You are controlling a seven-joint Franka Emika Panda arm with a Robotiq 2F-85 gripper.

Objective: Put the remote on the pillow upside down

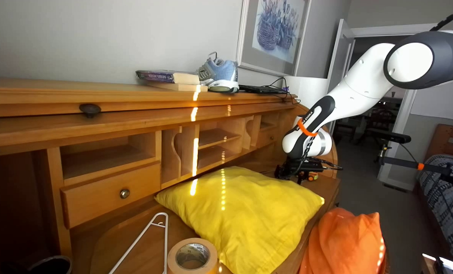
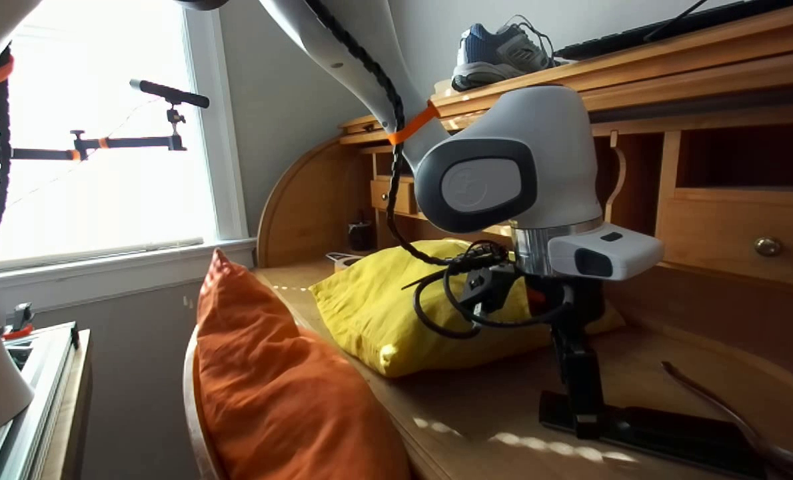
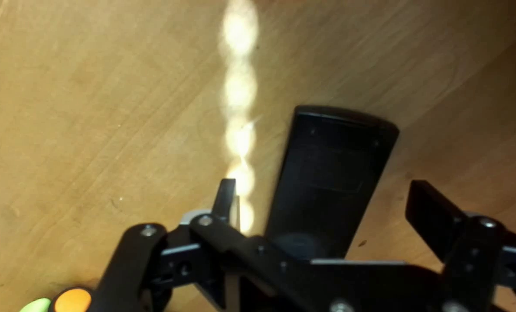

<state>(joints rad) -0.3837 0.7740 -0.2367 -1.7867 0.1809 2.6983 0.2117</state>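
Observation:
The black remote (image 3: 327, 182) lies flat on the wooden desk in the wrist view. It also shows at the lower right of an exterior view (image 2: 676, 437). My gripper (image 3: 323, 181) is open, with one finger on each side of the remote and gaps to both long edges. The gripper's body covers the remote's near end. In an exterior view the gripper (image 2: 586, 423) points down at the remote; height above the desk is hard to tell. The yellow pillow (image 1: 245, 217) lies on the desk beside the arm, and also shows in an exterior view (image 2: 383, 313).
An orange pillow (image 2: 283, 373) stands at the desk's front edge. A tape roll (image 1: 211, 258) and a white hanger (image 1: 166, 236) lie past the yellow pillow. Desk cubbies (image 1: 108, 152) rise behind. A small orange and green object (image 3: 72, 300) and a thin curved item (image 2: 710, 397) are near the gripper.

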